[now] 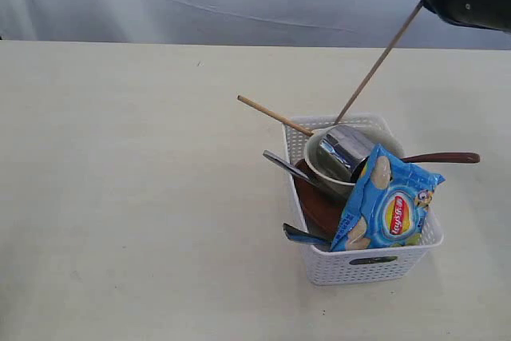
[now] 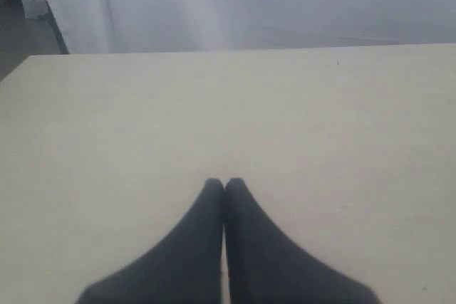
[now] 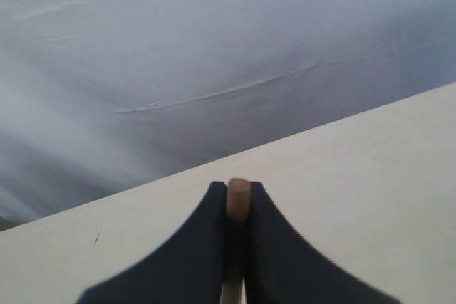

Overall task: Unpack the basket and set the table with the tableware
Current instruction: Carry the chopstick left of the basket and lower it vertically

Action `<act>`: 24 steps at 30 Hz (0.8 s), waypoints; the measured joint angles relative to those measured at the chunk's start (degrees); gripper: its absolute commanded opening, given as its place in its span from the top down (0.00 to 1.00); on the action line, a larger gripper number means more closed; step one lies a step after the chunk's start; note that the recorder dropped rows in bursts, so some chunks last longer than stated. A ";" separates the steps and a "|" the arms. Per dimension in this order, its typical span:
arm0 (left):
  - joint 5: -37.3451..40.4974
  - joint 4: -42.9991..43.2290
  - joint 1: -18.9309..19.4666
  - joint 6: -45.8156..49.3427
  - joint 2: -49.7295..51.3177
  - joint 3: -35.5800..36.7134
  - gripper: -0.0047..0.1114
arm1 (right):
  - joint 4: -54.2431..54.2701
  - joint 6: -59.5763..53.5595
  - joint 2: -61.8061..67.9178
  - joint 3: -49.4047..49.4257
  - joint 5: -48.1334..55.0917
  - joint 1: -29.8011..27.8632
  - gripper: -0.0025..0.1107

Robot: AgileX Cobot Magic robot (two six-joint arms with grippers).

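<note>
The right gripper (image 3: 237,190) pinches a thin wooden chopstick (image 1: 379,61) — slanting toward one o'clock from the white perforated plastic basket (image 1: 363,265); left gripper (image 2: 224,186) closed, empty.

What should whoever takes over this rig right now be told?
Left gripper: shut, empty, over bare table.
Right gripper: shut on one chopstick, held at a slant, lower end at the basket rim.
In the basket: second chopstick, steel cup in white bowl, brown plate, wooden spoon, steel cutlery, crisp packet.
Done: nothing laid on the table yet.
Left: set out all tableware.
</note>
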 measured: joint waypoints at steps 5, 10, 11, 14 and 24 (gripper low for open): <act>0.00 0.00 0.00 0.00 0.00 0.00 0.96 | 0.00 -1.62 -1.77 0.00 0.11 0.00 0.98; 0.00 0.00 0.00 0.00 0.00 0.00 0.96 | 0.00 -2.64 -5.04 0.00 -0.10 0.00 0.98; 0.00 0.00 0.00 0.00 0.00 0.00 0.96 | 0.00 -2.77 -5.97 -0.11 -0.10 0.00 0.98; 0.00 0.00 0.00 0.00 0.00 0.00 0.96 | 0.00 -2.77 -8.64 -3.42 6.02 0.00 0.98; 0.00 0.00 0.00 0.00 0.00 0.00 0.96 | -6.54 -3.48 -7.11 -26.48 43.02 9.40 0.98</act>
